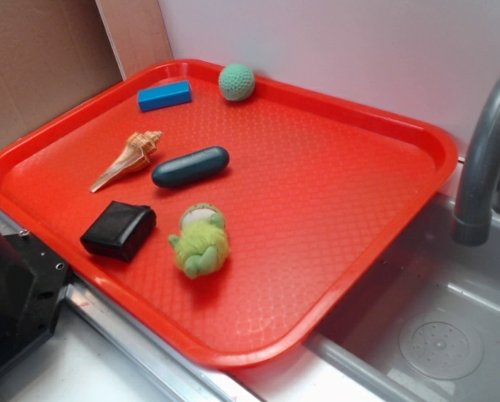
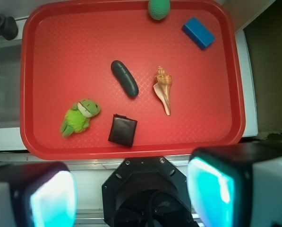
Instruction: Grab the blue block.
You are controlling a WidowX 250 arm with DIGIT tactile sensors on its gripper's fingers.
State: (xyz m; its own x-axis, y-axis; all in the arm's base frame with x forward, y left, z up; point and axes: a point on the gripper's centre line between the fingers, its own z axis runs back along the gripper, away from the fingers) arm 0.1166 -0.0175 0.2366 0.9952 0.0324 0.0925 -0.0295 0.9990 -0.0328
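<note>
gripper (image 2: 131, 189) jaws wide, empty | blue block (image 2: 198, 32) far corner of red tray (image 2: 131, 152), well apart, right of jaw centreline | nearest: green ball (image 2: 158, 8)

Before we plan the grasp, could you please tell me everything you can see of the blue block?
The blue block is a small bright blue rectangular bar with flat faces and sharp edges; it looks like smooth plastic or painted wood. It lies flat on the red tray, in the far corner near the rim, beside the green ball and beyond the shell. Nothing touches it but the tray. The pincer is open and well short of it.
</note>
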